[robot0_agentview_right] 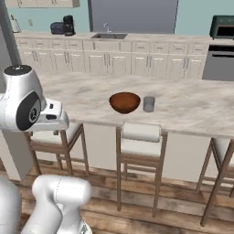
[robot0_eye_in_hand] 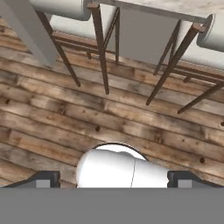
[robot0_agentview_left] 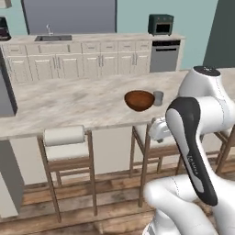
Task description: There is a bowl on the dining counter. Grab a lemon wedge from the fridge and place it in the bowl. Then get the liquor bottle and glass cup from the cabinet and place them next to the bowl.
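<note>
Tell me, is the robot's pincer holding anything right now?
No, nothing. In the hand view the pincer is wide open, with the wooden floor and stools showing past its tips. The bowl sits untouched on the dining counter.

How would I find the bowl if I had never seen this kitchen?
Look at the dining counter, the long marbled island with stools. The bowl sits near its front edge, round and dark reddish-brown. A small grey cup stands just beside it, much narrower and paler.

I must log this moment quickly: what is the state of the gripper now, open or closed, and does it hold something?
Gripper: open, jaws spread wide, holding nothing; it points down at the wooden floor.
</note>
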Motion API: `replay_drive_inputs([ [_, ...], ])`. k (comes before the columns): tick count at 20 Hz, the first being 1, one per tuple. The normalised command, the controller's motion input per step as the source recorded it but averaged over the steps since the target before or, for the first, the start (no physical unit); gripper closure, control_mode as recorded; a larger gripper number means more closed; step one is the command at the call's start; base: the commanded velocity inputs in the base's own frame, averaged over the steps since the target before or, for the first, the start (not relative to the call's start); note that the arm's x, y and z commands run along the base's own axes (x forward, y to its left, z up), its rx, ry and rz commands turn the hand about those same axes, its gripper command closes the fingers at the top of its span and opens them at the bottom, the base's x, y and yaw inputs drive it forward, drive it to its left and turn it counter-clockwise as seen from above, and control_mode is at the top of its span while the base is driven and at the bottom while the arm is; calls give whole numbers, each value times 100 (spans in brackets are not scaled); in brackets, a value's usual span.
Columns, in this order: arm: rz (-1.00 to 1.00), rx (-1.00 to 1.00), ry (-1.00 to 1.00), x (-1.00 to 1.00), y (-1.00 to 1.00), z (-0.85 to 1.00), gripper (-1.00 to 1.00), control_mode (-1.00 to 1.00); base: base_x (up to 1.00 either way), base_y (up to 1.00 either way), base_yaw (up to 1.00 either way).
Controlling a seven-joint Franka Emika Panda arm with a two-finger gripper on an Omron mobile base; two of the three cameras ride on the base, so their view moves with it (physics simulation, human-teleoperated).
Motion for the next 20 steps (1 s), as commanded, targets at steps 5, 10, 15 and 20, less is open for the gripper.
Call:
replay_drive_inputs([
  [5, 0, 0, 0, 0, 0, 0, -100, 100, -88, 100, 8],
  [10, 0, 0, 0, 0, 0, 0, -100, 100, -48, 100, 2],
  [15, 0, 0, 0, 0, 0, 0, -100, 100, -4, 100, 0],
  [20, 0, 0, 0, 0, 0, 0, -100, 100, 13, 100, 0],
])
